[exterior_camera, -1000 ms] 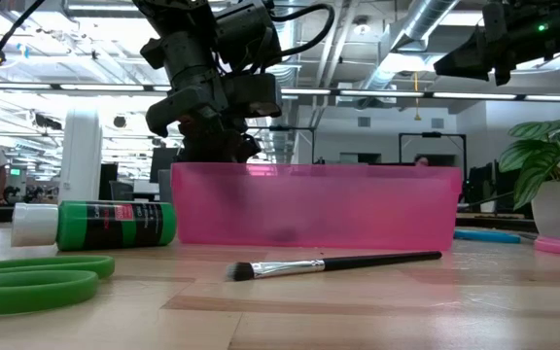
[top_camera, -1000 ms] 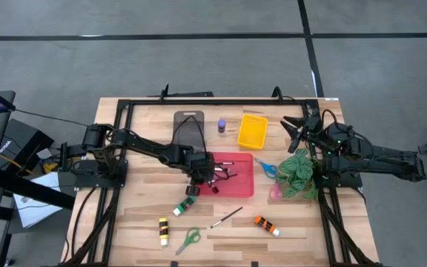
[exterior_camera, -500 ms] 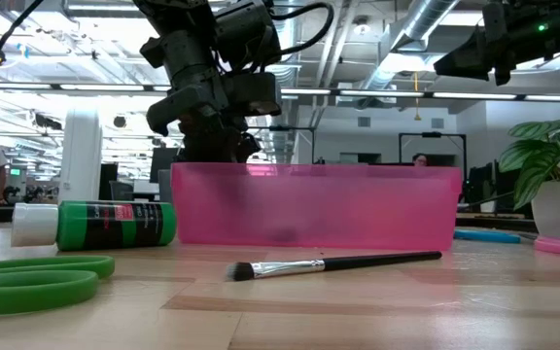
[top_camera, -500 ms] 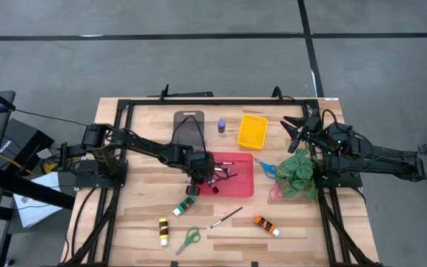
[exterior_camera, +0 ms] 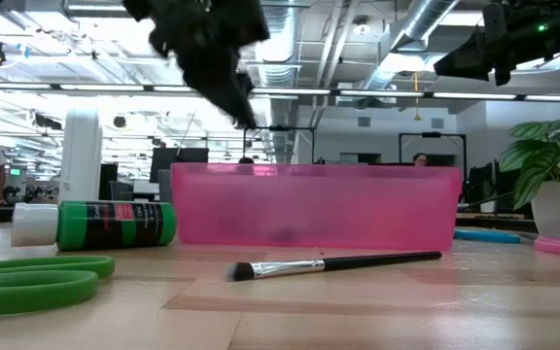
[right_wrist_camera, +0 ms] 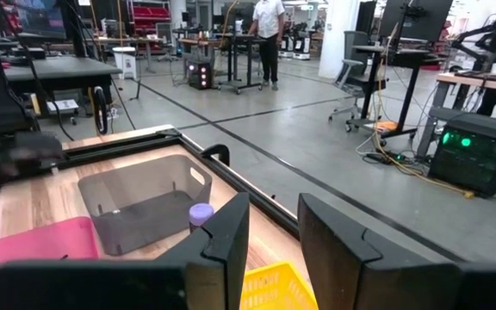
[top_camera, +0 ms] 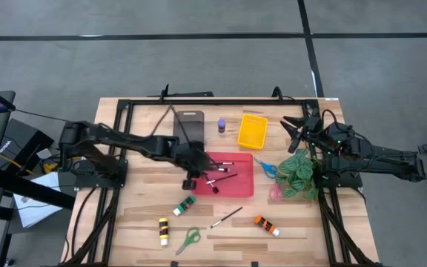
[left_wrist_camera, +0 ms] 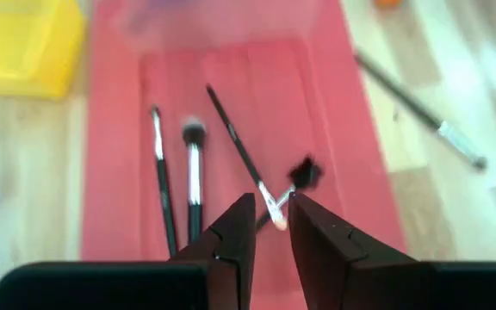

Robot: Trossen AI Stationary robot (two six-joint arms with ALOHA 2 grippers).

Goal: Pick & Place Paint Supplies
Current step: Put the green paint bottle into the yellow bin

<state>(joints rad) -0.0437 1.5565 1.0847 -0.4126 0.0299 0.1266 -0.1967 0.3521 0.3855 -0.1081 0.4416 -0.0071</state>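
A grey floor [top_camera: 199, 59] crossed by dark lines surrounds the pale wooden desk [top_camera: 139, 215]. The room beyond is a wide workshop: exposed ducts and pipes [exterior_camera: 377, 44] under the ceiling, long strip lights [exterior_camera: 397, 94], a white column [exterior_camera: 81, 156]. Farther back stand work desks [right_wrist_camera: 50, 73], office chairs [right_wrist_camera: 356, 77] and a person [right_wrist_camera: 269, 34] (seen small, standing by a rack).

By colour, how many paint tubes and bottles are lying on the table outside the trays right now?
Green tube: 1
Yellow tube: 1
Orange tube: 1
Purple bottle: 1
Total: 4
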